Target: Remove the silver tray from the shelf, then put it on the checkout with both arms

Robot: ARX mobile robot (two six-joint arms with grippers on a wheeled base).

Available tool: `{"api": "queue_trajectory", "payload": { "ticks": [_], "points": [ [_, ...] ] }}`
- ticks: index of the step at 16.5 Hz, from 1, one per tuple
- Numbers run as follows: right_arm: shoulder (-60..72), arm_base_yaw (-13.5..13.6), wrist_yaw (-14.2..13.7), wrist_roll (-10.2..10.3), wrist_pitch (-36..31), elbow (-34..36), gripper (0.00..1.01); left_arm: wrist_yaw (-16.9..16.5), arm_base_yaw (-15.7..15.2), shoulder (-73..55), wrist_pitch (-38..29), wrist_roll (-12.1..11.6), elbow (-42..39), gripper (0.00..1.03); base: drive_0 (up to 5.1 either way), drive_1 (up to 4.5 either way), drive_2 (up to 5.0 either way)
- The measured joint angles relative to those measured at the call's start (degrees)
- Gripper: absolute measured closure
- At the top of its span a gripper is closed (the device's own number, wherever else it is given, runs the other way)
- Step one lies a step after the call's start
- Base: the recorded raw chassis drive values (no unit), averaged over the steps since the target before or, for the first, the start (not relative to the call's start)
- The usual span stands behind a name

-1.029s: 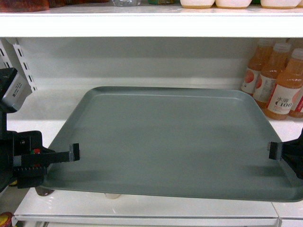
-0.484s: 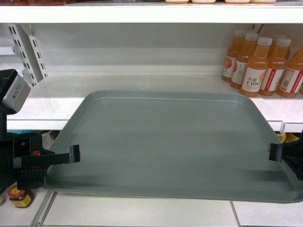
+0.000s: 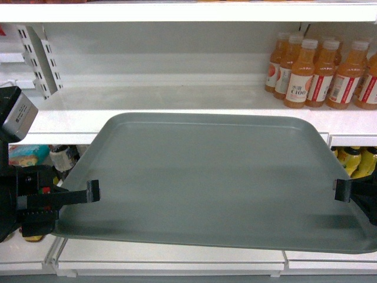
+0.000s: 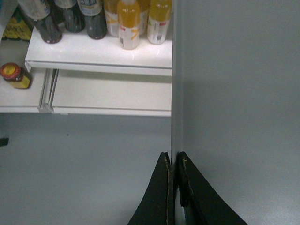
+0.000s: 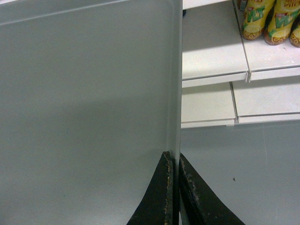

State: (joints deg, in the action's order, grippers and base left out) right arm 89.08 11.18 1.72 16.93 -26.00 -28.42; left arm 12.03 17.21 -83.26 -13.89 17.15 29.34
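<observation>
The silver tray [image 3: 212,177] is a large grey-green tray with a low rim, held level in the air in front of the shelf [image 3: 147,109]. My left gripper [image 3: 91,191] is shut on its left rim, and the left wrist view shows both fingers pinching that edge [image 4: 175,157]. My right gripper [image 3: 341,190] is shut on the right rim, its fingers clamping the edge [image 5: 174,157]. The tray's far edge overlaps the shelf's front lip in the head view. The checkout is out of view.
Orange juice bottles [image 3: 318,73] stand at the shelf's right. Lower shelves hold dark and yellow bottles [image 4: 129,23], a red-lidded jar [image 4: 14,76] and yellow drinks [image 5: 272,21]. Perforated brackets [image 3: 38,56] rise at left. Grey floor [image 4: 84,159] lies below.
The shelf and the bottles have shrunk and shifted up and away in the head view while the tray stays fixed between both grippers; the tray has come off the shelf board.
</observation>
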Motion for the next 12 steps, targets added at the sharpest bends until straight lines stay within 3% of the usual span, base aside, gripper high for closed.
{"api": "queue_trajectory", "payload": {
  "ticks": [12],
  "points": [
    [0.0, 0.1, 0.0, 0.0, -0.3, 0.1, 0.98, 0.2, -0.1, 0.0, -0.1, 0.2, 0.0, 1.0, 0.1, -4.14, 4.4]
  ]
}}
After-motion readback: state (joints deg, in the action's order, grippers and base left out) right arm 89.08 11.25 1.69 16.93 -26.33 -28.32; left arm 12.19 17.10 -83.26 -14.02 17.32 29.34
